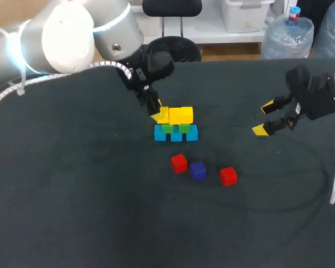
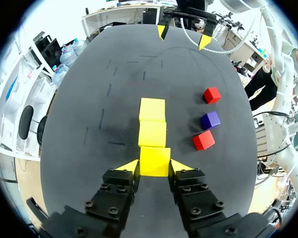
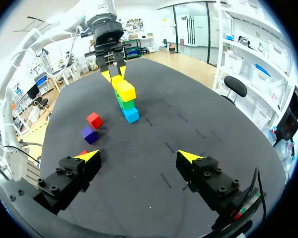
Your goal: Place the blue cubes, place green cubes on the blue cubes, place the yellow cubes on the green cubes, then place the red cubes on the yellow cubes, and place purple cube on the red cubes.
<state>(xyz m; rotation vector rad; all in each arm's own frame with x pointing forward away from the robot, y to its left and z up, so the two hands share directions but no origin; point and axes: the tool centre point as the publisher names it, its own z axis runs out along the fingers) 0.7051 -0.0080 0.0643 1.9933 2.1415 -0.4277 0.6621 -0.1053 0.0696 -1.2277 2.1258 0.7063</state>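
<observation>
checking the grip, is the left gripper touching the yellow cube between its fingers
Touching. The left wrist view shows both tips of the left gripper meeting opposite sides of the yellow cube, with no gap on either side.

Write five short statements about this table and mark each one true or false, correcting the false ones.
1. Both red cubes lie on the table. True.
2. The purple cube sits on top of a red cube. False: it lies on the table between the two red cubes.
3. The left end effector has a yellow cube between its fingers. True.
4. The right end effector holds a red cube. False: it is open and empty, off to the side of the cubes.
5. The green cubes rest on the blue cubes. True.
</observation>
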